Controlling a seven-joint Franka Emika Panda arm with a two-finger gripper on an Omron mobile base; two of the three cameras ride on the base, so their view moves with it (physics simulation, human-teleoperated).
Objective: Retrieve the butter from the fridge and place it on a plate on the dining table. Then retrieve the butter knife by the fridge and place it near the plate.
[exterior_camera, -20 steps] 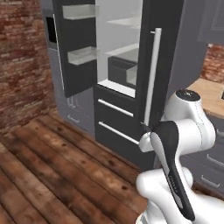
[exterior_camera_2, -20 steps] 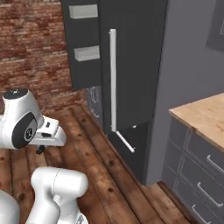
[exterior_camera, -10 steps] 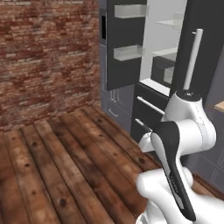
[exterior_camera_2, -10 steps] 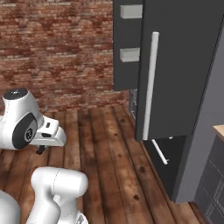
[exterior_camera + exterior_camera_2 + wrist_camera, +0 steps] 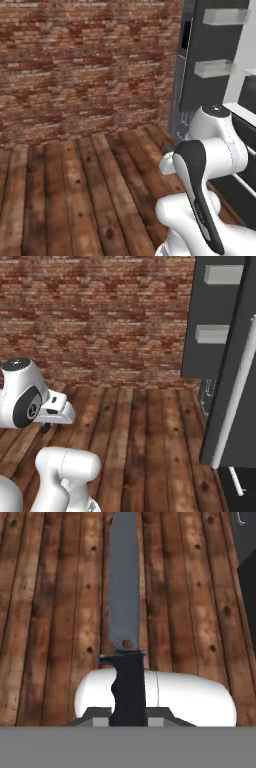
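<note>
The claw (image 5: 129, 714) is closed on the black handle of the butter knife (image 5: 124, 607). The knife is carried in the air above the wooden floor (image 5: 50, 612), its blade pointing away from the claw. The fridge (image 5: 220, 356) stands open at the right, beside the brick wall (image 5: 85, 65).
</note>
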